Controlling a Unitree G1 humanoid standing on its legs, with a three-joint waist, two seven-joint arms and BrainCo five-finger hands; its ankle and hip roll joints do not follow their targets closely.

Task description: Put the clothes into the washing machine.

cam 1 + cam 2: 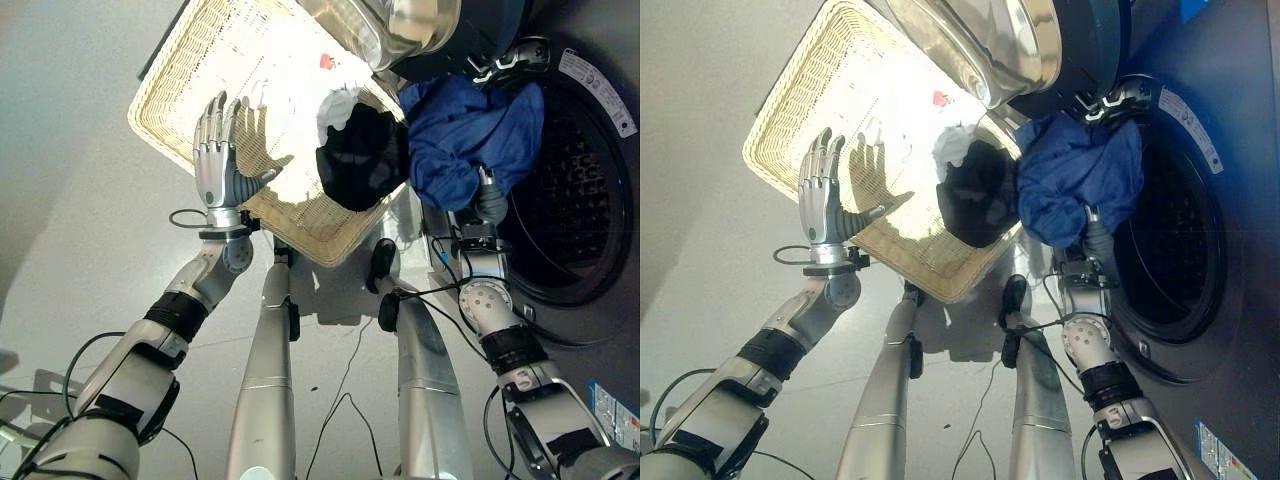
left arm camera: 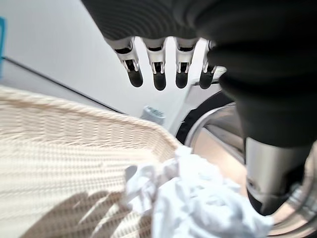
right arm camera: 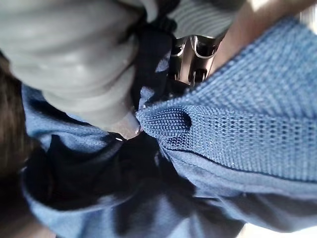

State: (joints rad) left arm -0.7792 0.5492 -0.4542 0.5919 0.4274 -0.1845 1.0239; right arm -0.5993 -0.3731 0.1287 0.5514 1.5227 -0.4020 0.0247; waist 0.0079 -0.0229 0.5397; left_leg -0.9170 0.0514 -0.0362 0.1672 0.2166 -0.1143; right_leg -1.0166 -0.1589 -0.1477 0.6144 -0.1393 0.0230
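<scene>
the left hand hangs over the woven basket with its fingers spread straight and wide, holding nothing and touching nothing; their shadow falls on the weave just beside the hand. the basket is a pale, rectangular wicker tray with a ribbed rim, sitting on the floor. past the fingertips a crumpled white cloth lies in the basket, soft and wrinkled, and beside it a black garment is bunched over the basket's edge nearest the machine.

the right hand is buried in a blue garment, a knitted, mesh-like fabric; the cloth is drawn up into a tight fold right against the hand, so the fingers look closed on it, though most of them are hidden by the folds. the blue garment hangs bunched above the right wrist, at the round opening of the washing machine, in front of its dark perforated drum. the machine's shiny metal-rimmed door stands open over the basket's far end.
</scene>
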